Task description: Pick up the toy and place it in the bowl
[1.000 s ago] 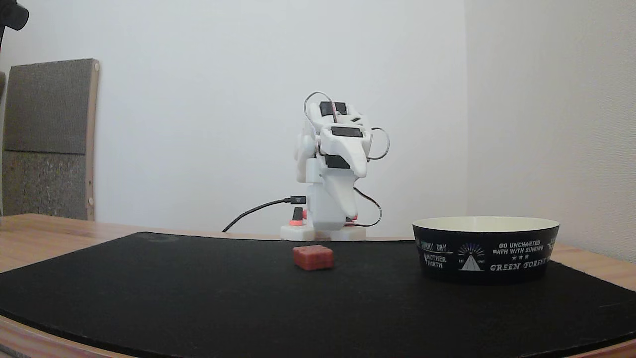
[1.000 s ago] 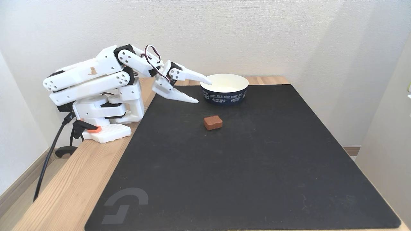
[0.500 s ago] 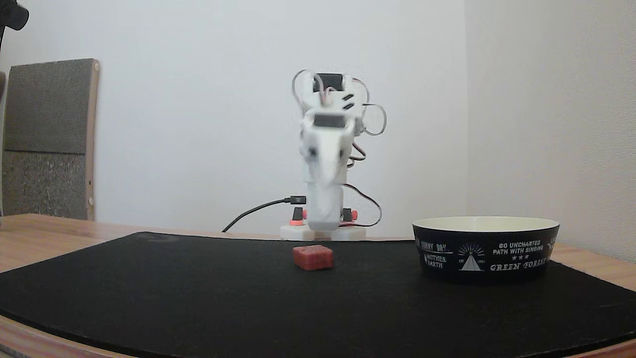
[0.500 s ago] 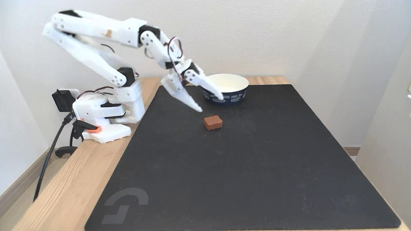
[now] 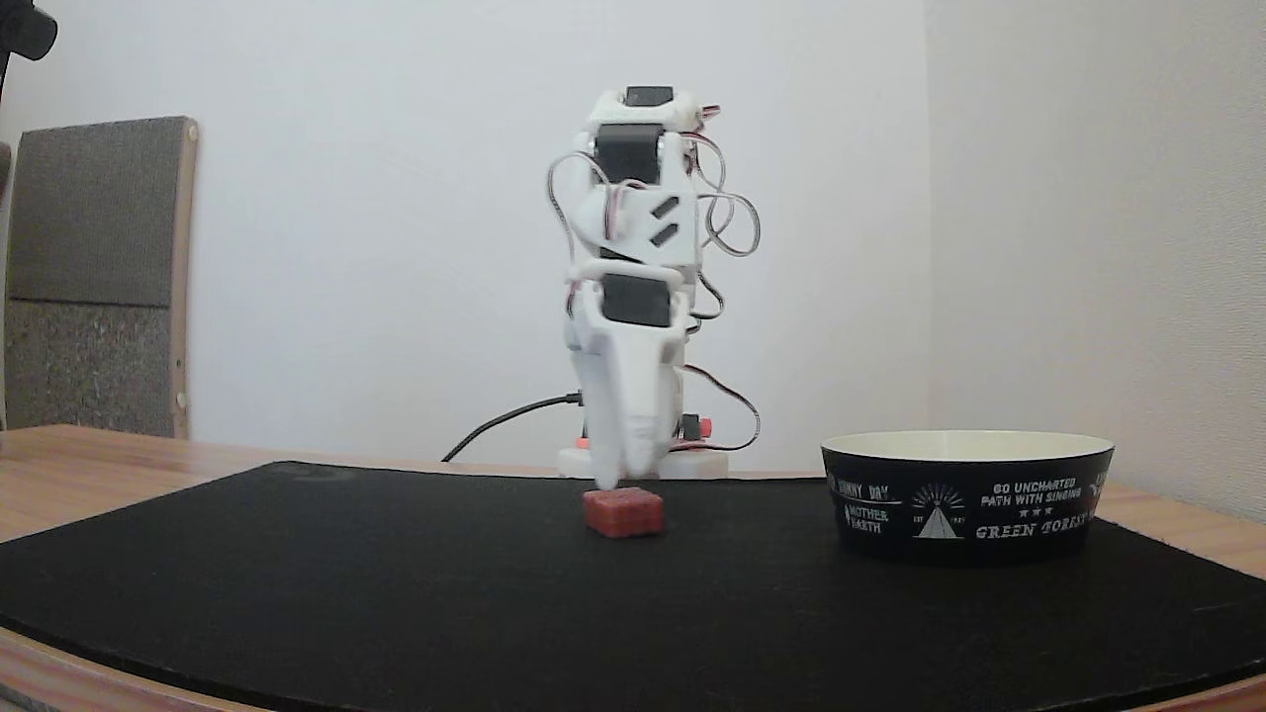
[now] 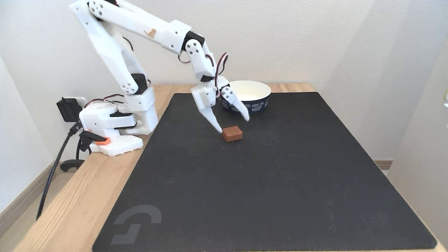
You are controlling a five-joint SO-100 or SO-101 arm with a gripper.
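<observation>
**Pincer Drops Over the Block**

Down came the white two-finger gripper [image 6: 234, 126] from its folded perch by the base, the arm swinging up and over in a single second, while the small reddish-brown squarish toy block [image 6: 232, 133] never budged. And what a spot it reached! In a fixed view from above, the fingers were spread wide: one fingertip [image 6: 219, 129] sat just beside the toy's near-left edge, whether touching could not be told, and the other hung over the toy's far side, near the bowl, clear of the block. The toy lay under the open gap, a touch toward the viewer, flat on the black mat [image 6: 266, 182].

From a low fixed view, the gripper [image 5: 621, 473] pointed almost straight down, its tip just above the toy [image 5: 623, 512] at the left corner; the opening could not be judged from that angle. The wide, shallow black bowl with white lettering and cream inside [image 5: 967, 499] stood well apart to the right there, on the same mat. From above, the bowl [image 6: 260, 102] sat just behind the gripper, and the wooden table [image 6: 80, 196] showed along the mat's left.
</observation>
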